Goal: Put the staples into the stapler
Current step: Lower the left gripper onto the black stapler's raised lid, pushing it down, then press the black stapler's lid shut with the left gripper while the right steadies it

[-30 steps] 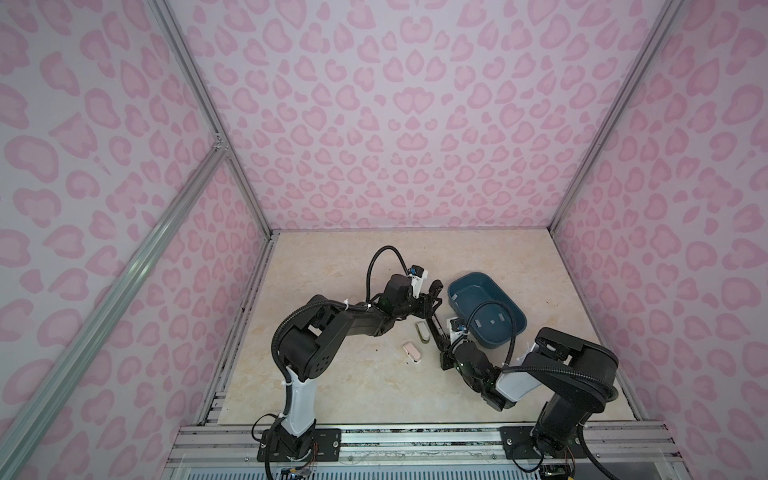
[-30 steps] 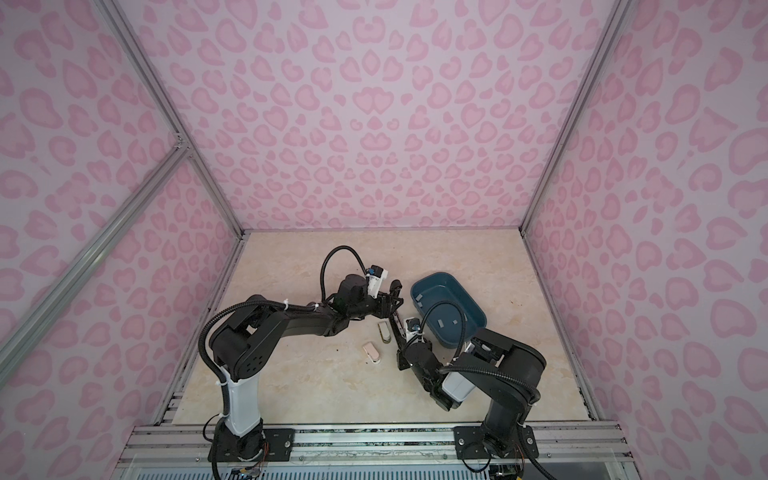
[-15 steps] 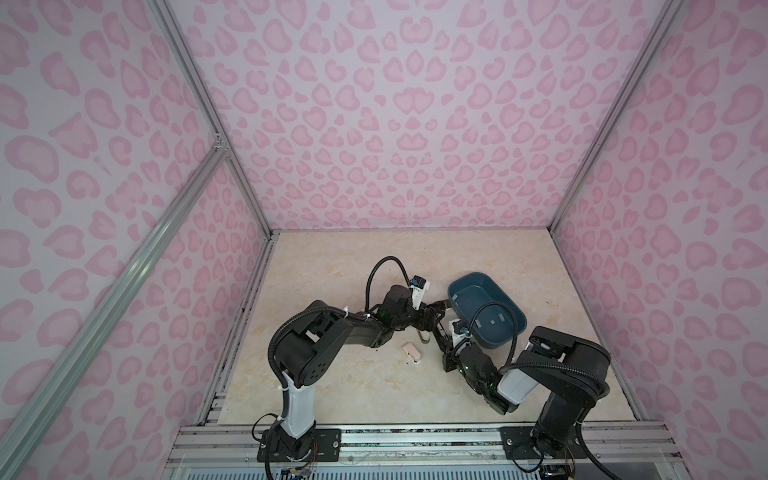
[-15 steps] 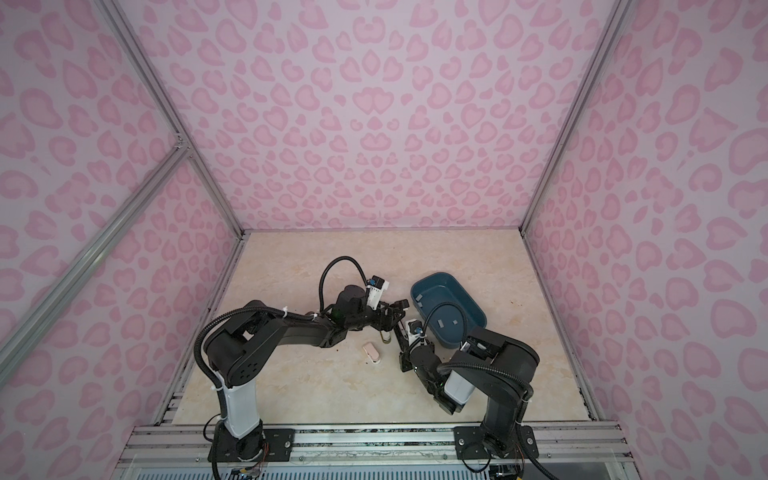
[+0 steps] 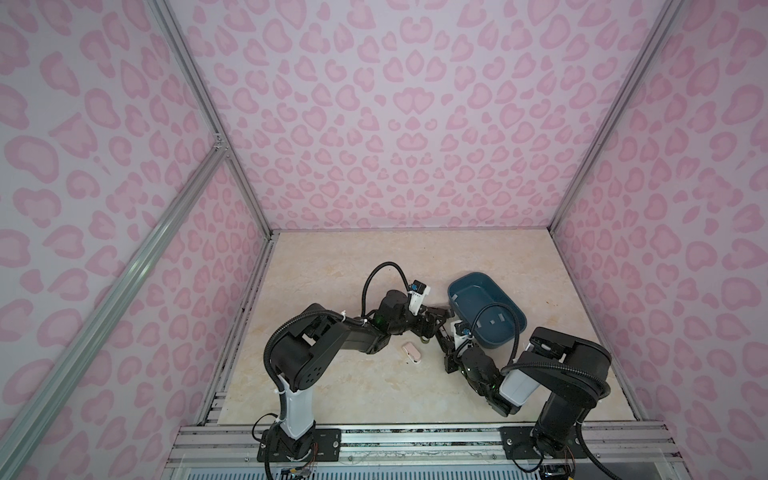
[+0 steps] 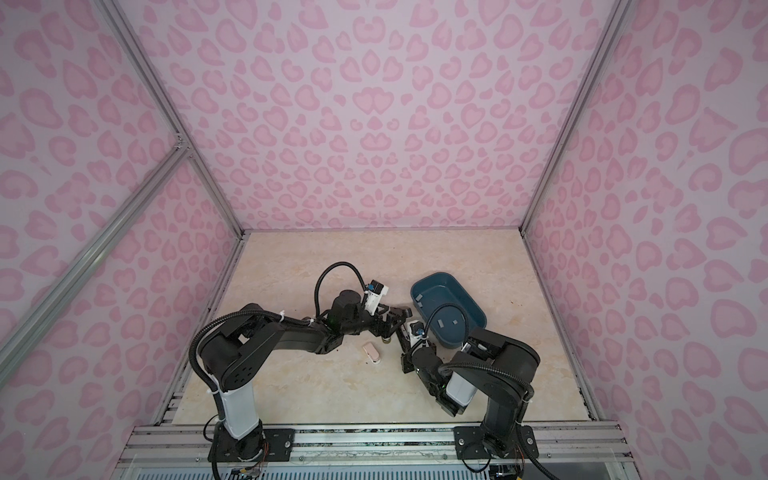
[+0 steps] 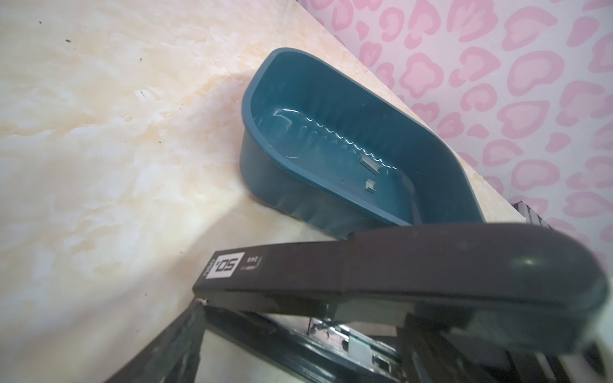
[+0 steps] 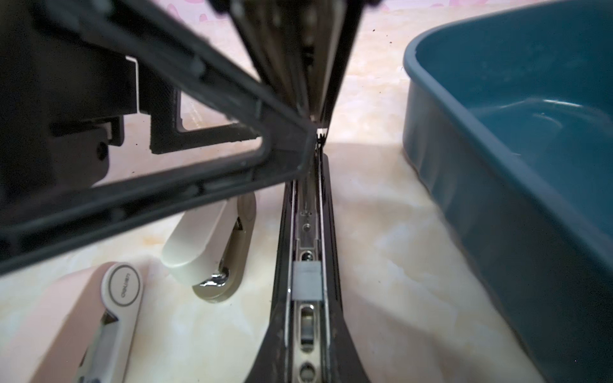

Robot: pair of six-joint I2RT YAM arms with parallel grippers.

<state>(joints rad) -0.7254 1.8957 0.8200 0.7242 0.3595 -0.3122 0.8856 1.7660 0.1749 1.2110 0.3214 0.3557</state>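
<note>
The staples lie in two places. One short grey strip sits in the open channel of the black stapler, part-way along its length. Loose strips lie on the floor of the blue tub and show as pale flecks in both top views.

The black stapler rests on the marble worktop just beside the tub, its lid standing up clear of the channel. The left pincer reaches in over it with its jaws spread wide. The lid runs across the left wrist view. In the right wrist view one finger of that pincer comes to a tip against the stapler where lid and channel part. It has hold of nothing that shows.

The right pincer comes in from the near side with its jaws close together. The stapler's base runs straight back toward its wrist camera, so it appears clamped on that base, though the contact itself is hidden.

Two small closed staplers lie on the worktop near the black one: a pink stapler and a beige stapler, close to each other.
</note>
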